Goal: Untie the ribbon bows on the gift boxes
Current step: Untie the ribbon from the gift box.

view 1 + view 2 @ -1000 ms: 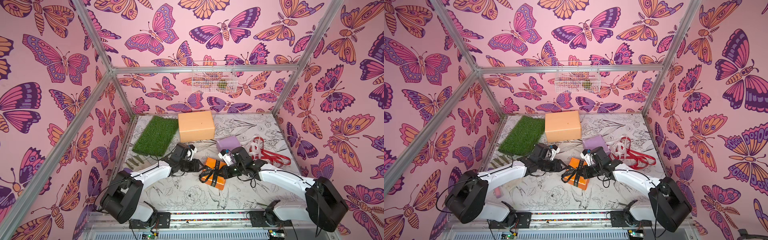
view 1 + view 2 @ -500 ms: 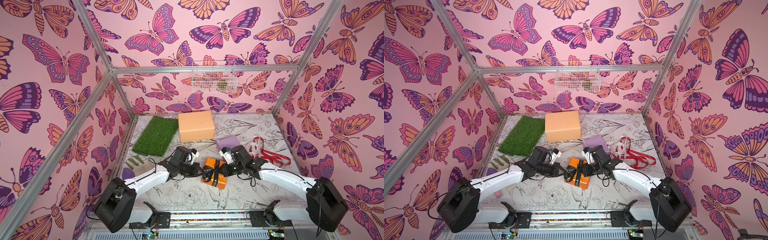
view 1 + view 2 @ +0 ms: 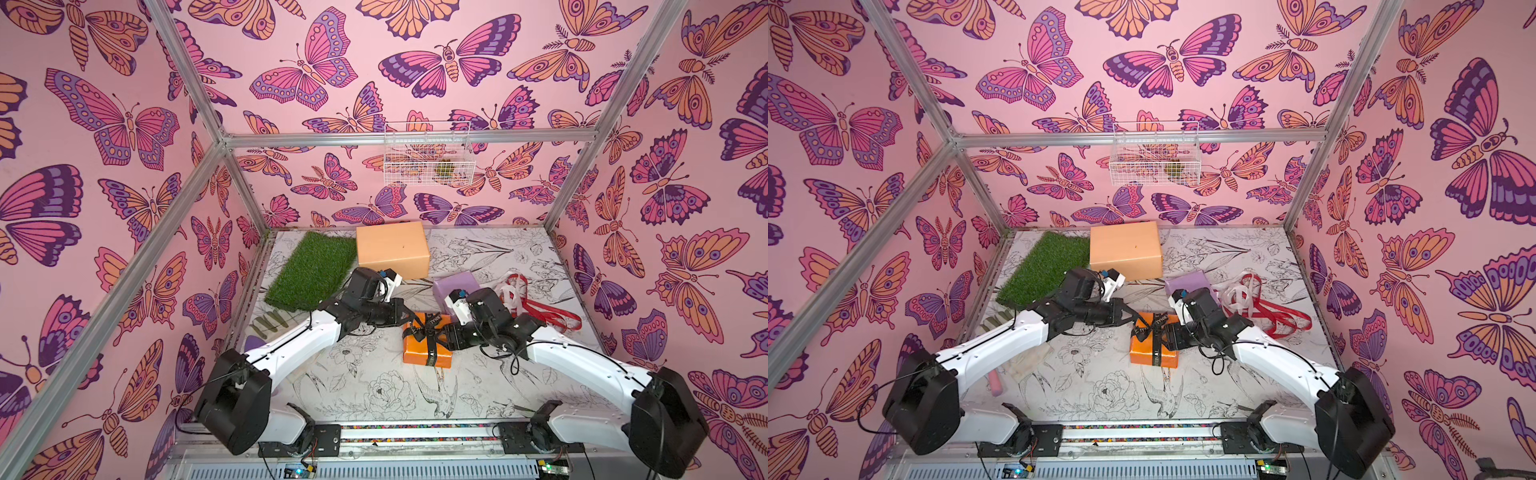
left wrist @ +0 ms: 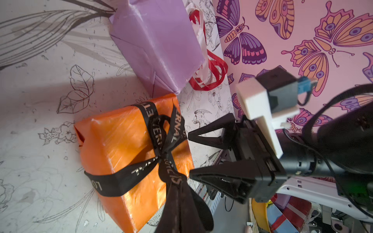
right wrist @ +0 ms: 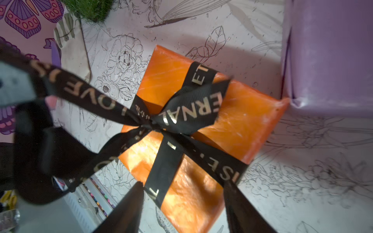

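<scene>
At the orange box [image 3: 430, 355], left arm [image 3: 291, 345] and right arm [image 3: 573, 361] stretched low and inward, left gripper [image 3: 409, 321] clenched on black ribbon [image 3: 419, 332] tail, right gripper [image 4: 189, 155] spread open.

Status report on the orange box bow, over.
Left gripper shut on black ribbon tail, pulled taut. Right gripper open, fingers at orange box edge. Knot and one loop not yet undone. Lilac box crowds the orange box's corner.

A: What's blurred beside the orange box [image 5: 242, 121]?
B: The left gripper [image 5: 38, 100], a dark smear on the black ribbon [image 5: 187, 109]. The lilac box [image 5: 333, 60] at the orange box's corner runs off the edge.
</scene>
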Robot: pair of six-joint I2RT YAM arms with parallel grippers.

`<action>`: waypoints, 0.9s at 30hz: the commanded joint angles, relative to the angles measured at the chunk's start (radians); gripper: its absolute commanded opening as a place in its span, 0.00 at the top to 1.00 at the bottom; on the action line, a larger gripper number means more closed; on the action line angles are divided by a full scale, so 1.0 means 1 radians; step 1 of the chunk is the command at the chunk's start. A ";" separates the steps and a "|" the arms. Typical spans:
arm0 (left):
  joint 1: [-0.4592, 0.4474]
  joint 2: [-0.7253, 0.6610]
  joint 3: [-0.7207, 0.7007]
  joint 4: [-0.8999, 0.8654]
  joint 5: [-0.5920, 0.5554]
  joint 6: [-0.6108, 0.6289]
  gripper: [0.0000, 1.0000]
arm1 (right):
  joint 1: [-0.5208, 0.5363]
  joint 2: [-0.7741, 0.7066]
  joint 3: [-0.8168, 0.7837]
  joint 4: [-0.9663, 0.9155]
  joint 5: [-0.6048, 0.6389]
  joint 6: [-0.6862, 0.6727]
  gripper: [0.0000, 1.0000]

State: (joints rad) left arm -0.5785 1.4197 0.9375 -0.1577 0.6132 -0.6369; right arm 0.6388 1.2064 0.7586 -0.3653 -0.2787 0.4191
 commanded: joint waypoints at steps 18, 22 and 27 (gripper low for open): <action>-0.002 0.012 -0.019 0.048 0.005 -0.046 1.00 | 0.176 0.146 0.229 0.101 0.015 -0.050 0.45; -0.003 0.011 -0.026 0.054 0.005 -0.052 1.00 | 0.178 0.174 0.243 0.098 0.011 -0.039 0.74; -0.003 0.005 -0.036 0.058 0.000 -0.053 0.97 | 0.176 0.139 0.222 0.085 0.072 0.004 1.00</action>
State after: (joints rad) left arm -0.5774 1.4303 0.9211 -0.1196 0.6128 -0.6895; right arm 0.8116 1.3712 0.9699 -0.2775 -0.2527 0.3923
